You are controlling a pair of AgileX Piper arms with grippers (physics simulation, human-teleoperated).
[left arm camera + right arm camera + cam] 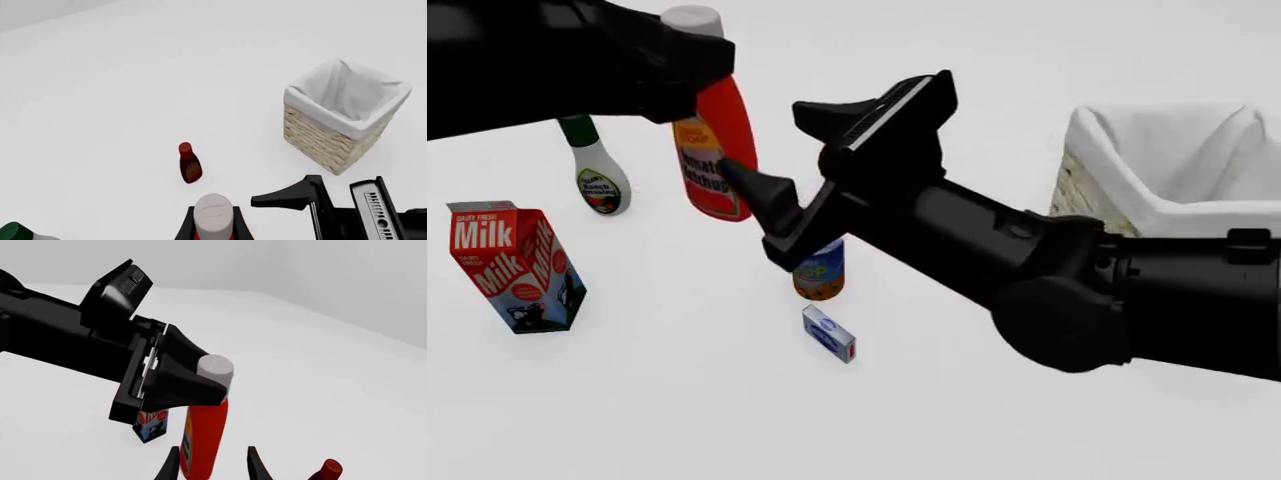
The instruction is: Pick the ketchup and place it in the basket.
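Counter (667,420): plain white, unmarked, with a pale grey wall seen behind it in the right wrist view; nothing more of the room is shown.

Basket (1121,165): straw wicker, white cloth lining folded over the rim, stood at the right of the front view, well apart from the bottles.

Left gripper (701,75): closed around the ketchup just below its cap; the bottle is held upright and appears lifted off the counter.

Right gripper (814,170): jaws parted, pointing at the ketchup's lower body but not yet around it; whether contact is made cannot be told.

Ketchup (714,150): orange-red, pale cap, yellow label, carried in the left gripper, left of the basket.

Milk carton (514,265): red and white, at near left.

White bottle (597,175): green cap, behind the carton.

Small can (819,272), small box (829,333): below the right gripper.

Dark red bottle (189,163): standing alone, seen from the left wrist.

Step judged in hand: a handover or carry, after the pick. Next called for: a secure hold by one gripper, then travel rightward above the basket rim before release.
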